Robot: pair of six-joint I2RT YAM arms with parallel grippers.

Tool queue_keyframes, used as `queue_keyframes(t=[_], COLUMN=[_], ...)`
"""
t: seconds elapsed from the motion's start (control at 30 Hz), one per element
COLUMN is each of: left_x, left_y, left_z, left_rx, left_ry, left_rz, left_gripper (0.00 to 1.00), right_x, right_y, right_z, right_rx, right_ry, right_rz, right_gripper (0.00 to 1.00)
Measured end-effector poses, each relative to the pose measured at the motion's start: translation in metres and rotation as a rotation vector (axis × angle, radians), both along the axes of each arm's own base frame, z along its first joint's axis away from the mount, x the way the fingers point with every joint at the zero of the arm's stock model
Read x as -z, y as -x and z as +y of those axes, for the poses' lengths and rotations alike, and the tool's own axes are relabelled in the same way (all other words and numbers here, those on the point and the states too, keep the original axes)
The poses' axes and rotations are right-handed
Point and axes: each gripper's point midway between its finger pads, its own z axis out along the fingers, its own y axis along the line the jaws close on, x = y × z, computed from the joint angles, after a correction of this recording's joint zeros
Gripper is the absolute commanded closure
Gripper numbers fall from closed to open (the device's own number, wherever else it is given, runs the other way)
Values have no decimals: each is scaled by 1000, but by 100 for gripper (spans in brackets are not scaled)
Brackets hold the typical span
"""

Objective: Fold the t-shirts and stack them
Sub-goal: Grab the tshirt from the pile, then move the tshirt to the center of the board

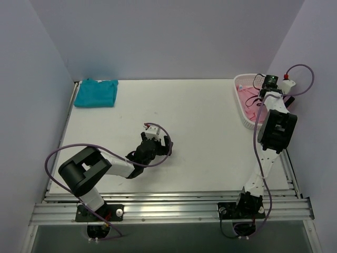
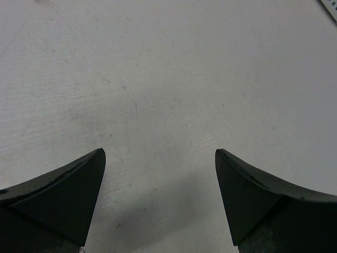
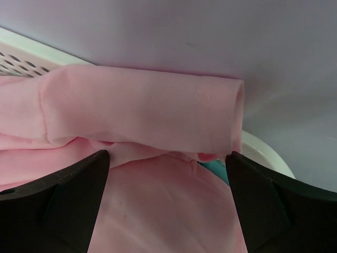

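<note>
Item: light pink t-shirt (image 3: 142,110), unfolded, heaped in the white mesh basket (image 1: 240,108) at the far right corner of the table (image 1: 210,132). A sliver of teal cloth (image 3: 216,169) shows beneath it, too little to tell its shape. Item: deep teal t-shirt (image 1: 96,93), folded flat, at the far left corner, well apart from the basket. Right arm (image 1: 274,129): reached over the basket, right jaws wide apart and empty, tips just short of a rolled fold of the pink cloth. That fold lies straight ahead of the tips, its long axis running side to side in the wrist view, across the gap between the jaws. Judgement: a short advance and a close would gather it. Left arm (image 1: 89,171): left jaws wide apart, empty, low over bare table near the middle, far from the pink shirt; the right arm is plainly nearer. Edges: basket rim (image 3: 31,52) just behind and beside the fold, side wall close on the right. Open room: the table's middle, between basket and teal shirt, suits spreading.
</note>
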Motion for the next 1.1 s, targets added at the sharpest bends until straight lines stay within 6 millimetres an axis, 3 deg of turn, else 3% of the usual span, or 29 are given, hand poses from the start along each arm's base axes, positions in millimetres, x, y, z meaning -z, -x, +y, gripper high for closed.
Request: queue_keyframes(t=[0.13,0.27,0.3,0.37,0.57,0.73,0.87,0.97,1.1], left_x=[7,6,6,6,6,6,2,-4,-8], left_y=[2,3,3,4,6,13,17,19,20], left_z=[-1,-4,-4,-5,-7,-14,-23,-30,-36], left_rx=[13,25,26,28,36,58,73,84,91], left_ry=[-9,-3,-1,4,17,17,22,31,38], left_rz=[14,16,17,20,28,28,21,10,1], left_gripper=[6,6,6,6,6,6,6,6,6], right_x=[18,24,24,27,30,23,-17,-74,-161], right_y=[5,11,12,16,14,4,-13,-30,-38], right_z=[-5,-13,-17,-24,-30,-15,18,64,134], right_rx=[13,32,36,37,32,-9,-86,-181,-316], right_ry=[-15,-28,-30,-40,-77,-80,-35,4,40], right_rz=[29,30,26,29,-7,-21,-55,-142,-290], right_gripper=[18,39,69,98,100,100,100,100,100])
